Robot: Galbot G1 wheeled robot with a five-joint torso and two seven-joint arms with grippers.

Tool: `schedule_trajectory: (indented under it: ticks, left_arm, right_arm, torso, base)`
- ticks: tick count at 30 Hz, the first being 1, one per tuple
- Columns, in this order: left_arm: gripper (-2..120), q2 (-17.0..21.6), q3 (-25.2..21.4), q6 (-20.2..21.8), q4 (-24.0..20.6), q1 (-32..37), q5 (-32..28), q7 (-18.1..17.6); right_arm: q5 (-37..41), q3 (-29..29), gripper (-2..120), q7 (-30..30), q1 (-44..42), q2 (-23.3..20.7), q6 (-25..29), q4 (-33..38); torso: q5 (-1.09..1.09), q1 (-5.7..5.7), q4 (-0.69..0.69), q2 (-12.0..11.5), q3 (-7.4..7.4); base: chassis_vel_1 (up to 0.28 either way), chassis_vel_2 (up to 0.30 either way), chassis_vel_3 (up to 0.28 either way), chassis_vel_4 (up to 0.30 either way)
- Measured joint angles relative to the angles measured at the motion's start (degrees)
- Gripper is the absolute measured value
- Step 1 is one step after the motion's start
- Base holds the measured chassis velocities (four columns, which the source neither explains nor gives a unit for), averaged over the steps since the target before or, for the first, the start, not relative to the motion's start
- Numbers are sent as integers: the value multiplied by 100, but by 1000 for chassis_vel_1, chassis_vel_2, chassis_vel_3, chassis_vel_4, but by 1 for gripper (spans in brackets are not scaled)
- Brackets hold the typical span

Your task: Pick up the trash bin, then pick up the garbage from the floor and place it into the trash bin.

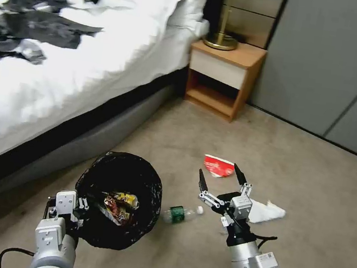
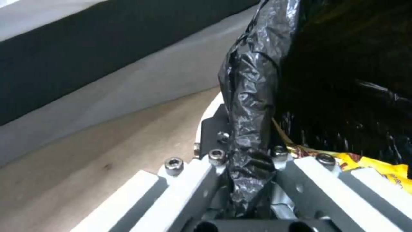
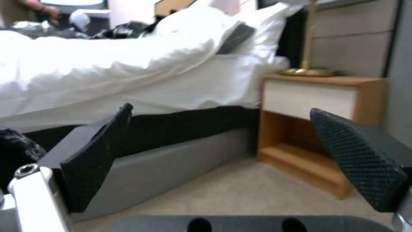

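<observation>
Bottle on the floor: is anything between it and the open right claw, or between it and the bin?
Nothing visible. The bottle lies on bare carpet just beside the bin, which the left claw grips by the rim. The right claw hangs open above and beside the bottle, with open air between them.

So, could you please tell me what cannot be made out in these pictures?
- Head view: the trash bin's white wall, covered by the liner.
- Head view: the left tool's fingertips, behind its own body.
- Left wrist view: the bin's bottom, lost in dark liner.
- Head view: the bottle's label, too small to read.
- Right wrist view: the floor under the open right tool, cut off.
</observation>
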Motion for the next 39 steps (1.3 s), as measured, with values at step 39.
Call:
schedule_trajectory:
  ticks: [39]
  left_arm:
    - [1,-122,-75,-56,219,-46,41,-6]
  right_arm:
    - [-327,-741,100,-5323,3604,-2002,536,-4664]
  torso:
    - [0,1,0,0,1]
  base:
    - [18,18,21,21]
